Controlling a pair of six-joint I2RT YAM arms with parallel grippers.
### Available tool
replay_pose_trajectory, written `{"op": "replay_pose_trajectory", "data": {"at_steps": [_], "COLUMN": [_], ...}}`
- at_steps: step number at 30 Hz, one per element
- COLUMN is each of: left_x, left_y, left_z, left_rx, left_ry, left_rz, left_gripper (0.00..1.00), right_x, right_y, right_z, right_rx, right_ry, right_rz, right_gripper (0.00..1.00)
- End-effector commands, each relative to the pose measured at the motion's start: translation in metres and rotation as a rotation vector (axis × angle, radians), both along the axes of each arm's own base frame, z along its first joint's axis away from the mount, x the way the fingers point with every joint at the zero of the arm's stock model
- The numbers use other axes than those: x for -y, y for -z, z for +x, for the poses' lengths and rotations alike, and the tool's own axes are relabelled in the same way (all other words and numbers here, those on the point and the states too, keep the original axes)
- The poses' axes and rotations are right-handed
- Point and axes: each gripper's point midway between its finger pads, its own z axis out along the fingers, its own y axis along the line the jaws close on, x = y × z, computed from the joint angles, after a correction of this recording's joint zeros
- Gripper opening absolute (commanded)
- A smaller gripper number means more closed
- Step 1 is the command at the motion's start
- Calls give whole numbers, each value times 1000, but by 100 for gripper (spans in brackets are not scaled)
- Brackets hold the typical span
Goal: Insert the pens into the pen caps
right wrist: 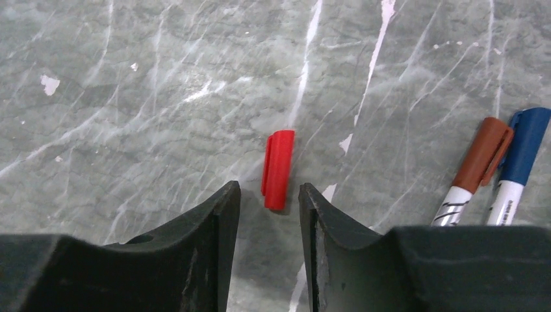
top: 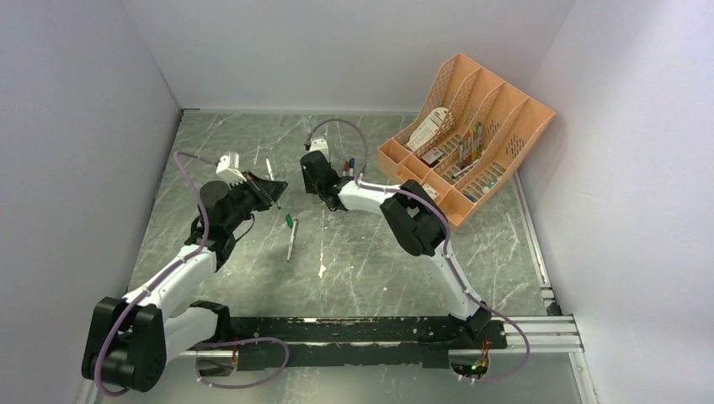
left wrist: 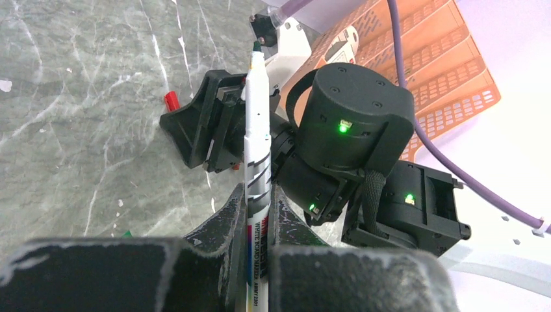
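A grey, white-veined marble tabletop fills the walled cell, with an orange organiser [top: 471, 139] in the far right corner. The right gripper [right wrist: 269, 192] hovers low with its jaws partly spread. A loose red pen cap [right wrist: 278, 168] lies flat on the table, its near end just between the fingertips and not gripped. Just to its right lie two pens already wearing their caps, one brown [right wrist: 484, 153] and one blue [right wrist: 526, 142]. The left gripper [left wrist: 257, 203] is clamped on an uncapped whiteboard marker [left wrist: 256, 123], its dark tip pointing toward the back wall. Farther out, mid-table, another bare pen [top: 291, 244] lies beside a small green piece [top: 289, 221], probably a cap. Two pens look finished. The held marker and the table pen have yet to be capped.
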Motion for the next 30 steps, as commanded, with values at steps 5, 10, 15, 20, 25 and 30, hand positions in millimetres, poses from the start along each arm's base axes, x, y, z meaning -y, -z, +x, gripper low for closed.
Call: {"op": "replay_pose_trajectory", "data": {"at_steps": [5, 10, 15, 20, 25, 30], "left_x": [2, 2, 2, 3, 9, 28], "left_y": [-4, -3, 0, 2, 0, -17], "left_z": [-1, 0, 1, 1, 0, -11], "left_rx": [18, 12, 6, 1, 8, 118], "left_ry": [20, 21, 19, 25, 61, 186], "left_rz": [-16, -7, -5, -8, -17, -62], "left_gripper": [7, 7, 7, 7, 7, 7], "right_x": [32, 30, 29, 32, 36, 43], "right_y": [50, 61, 65, 71, 38, -65], "right_z": [-3, -1, -1, -2, -3, -21], "right_rx": [-110, -121, -120, -123, -68, 70], "right_ry": [-20, -42, -60, -66, -37, -85], "right_rz": [-166, -189, -193, -216, -148, 178], "right_gripper": [38, 35, 25, 6, 0, 0]}}
